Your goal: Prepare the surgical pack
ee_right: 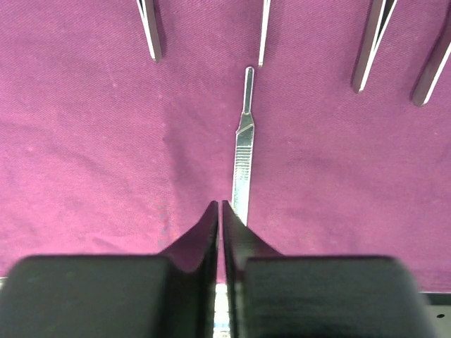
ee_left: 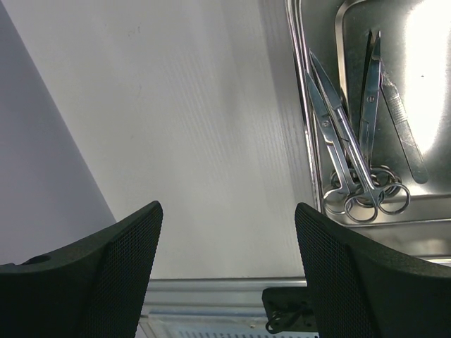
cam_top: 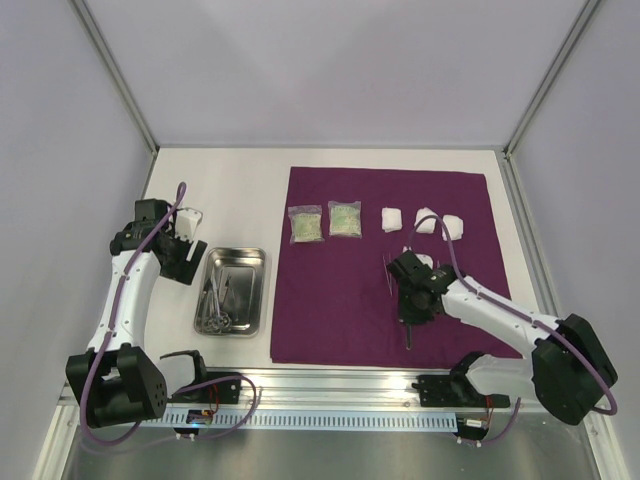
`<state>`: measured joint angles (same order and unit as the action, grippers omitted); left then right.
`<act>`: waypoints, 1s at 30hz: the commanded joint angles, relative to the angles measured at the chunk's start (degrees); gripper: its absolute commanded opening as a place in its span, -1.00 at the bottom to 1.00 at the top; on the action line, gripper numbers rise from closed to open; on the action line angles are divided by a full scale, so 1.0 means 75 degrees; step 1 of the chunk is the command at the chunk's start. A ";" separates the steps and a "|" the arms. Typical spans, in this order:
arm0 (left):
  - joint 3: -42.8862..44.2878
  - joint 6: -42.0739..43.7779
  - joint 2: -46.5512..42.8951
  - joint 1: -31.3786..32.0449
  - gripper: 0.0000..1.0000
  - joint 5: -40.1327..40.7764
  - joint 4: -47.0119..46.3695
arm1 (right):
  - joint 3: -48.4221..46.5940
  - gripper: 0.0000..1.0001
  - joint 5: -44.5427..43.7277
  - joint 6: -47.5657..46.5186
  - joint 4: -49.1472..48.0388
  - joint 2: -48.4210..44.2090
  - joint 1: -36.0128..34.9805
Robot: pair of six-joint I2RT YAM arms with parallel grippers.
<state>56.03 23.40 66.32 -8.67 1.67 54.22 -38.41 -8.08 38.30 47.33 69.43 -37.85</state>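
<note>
On purple sheet [ee_right: 106, 141], scalpel handle [ee_right: 243, 158] just beyond closed right pincer [ee_right: 220, 206]

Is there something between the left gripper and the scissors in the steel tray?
Only the steel tray's rim: the open left gripper hangs over the table beside it. Nothing covers the scissors from above; the pairs lie overlapping at the handles.

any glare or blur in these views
left wrist: glare whites out part of the tray, and the near fingers look dark; right wrist: even light, cloth weave sharp, end effector soft; top: flat, even light, faint shadows
</note>
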 commanded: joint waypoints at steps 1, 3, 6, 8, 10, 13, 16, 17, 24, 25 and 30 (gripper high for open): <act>0.0357 -0.0085 -0.0054 -0.0040 0.69 -0.0117 -0.0022 | -0.0163 -0.83 -0.0165 -0.0056 0.0053 0.0035 -0.0040; 0.0369 -0.0085 -0.0054 -0.0028 0.69 -0.0129 -0.0022 | -0.0198 -0.60 -0.0165 -0.0068 0.0018 0.0164 -0.0028; 0.0358 -0.0061 -0.0078 -0.0040 0.69 -0.0106 -0.0010 | -0.0315 -0.56 -0.0270 -0.0162 -0.0006 0.0573 0.0042; 0.0322 -0.0026 -0.0136 -0.0040 0.69 -0.0082 -0.0010 | -0.0327 -0.56 -0.0294 -0.0255 -0.0041 0.0738 0.0100; 0.0276 -0.0003 -0.0136 -0.0040 0.69 -0.0071 -0.0022 | -0.0292 -0.56 -0.0259 -0.0302 -0.0134 0.0903 0.0182; 0.0264 0.0009 -0.0148 -0.0028 0.69 -0.0035 -0.0010 | -0.0211 -0.57 -0.0212 -0.0338 -0.0228 0.1008 0.0241; 0.0252 -0.0003 -0.0148 -0.0040 0.69 -0.0047 -0.0022 | -0.0152 -0.56 -0.0165 -0.0373 -0.0311 0.1055 0.0277; 0.0264 -0.0003 -0.0148 -0.0040 0.69 -0.0047 -0.0010 | -0.0117 -0.55 -0.0154 -0.0384 -0.0311 0.1079 0.0288; 0.0287 -0.0014 -0.0113 -0.0040 0.69 -0.0071 -0.0010 | 0.0164 -0.49 0.0303 -0.0420 -0.0627 0.1102 0.0605; 0.0299 -0.0014 -0.0113 -0.0040 0.69 -0.0071 -0.0022 | 0.0200 -0.49 0.0327 -0.0420 -0.0639 0.1114 0.0639; 0.0322 -0.0038 -0.0089 -0.0040 0.69 -0.0094 -0.0022 | 0.0492 -0.46 0.1168 -0.0514 -0.1247 0.1196 0.0698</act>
<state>56.71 23.44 66.32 -8.67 1.52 54.22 -37.76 -4.67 35.16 44.60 76.93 -32.64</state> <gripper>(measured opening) 0.845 0.263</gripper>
